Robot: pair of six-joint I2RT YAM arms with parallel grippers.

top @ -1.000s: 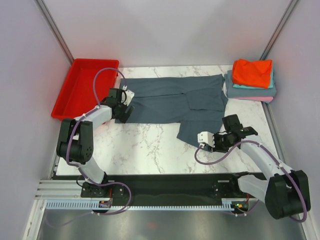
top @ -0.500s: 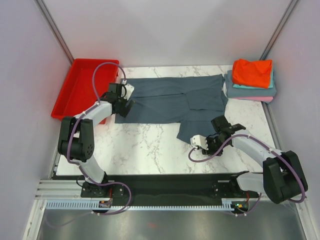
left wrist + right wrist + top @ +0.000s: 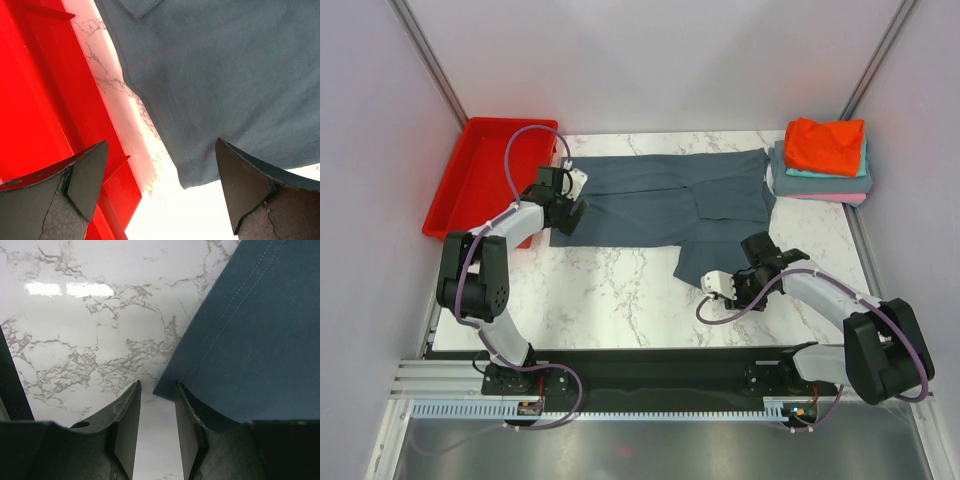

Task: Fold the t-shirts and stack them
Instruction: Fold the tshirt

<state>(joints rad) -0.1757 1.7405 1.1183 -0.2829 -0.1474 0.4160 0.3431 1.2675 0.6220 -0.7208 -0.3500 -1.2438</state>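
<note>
Nearby, red tray beside slate shirt

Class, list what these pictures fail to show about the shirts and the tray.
- Top external: the orange-red shirt covers the lower shirts of the stack; only their edges show.
- Top external: the left end effector covers part of the slate blue-grey shirt's left edge.
- Wrist views: frame edges crop that shirt; the left wrist view also crops the red tray.
</note>
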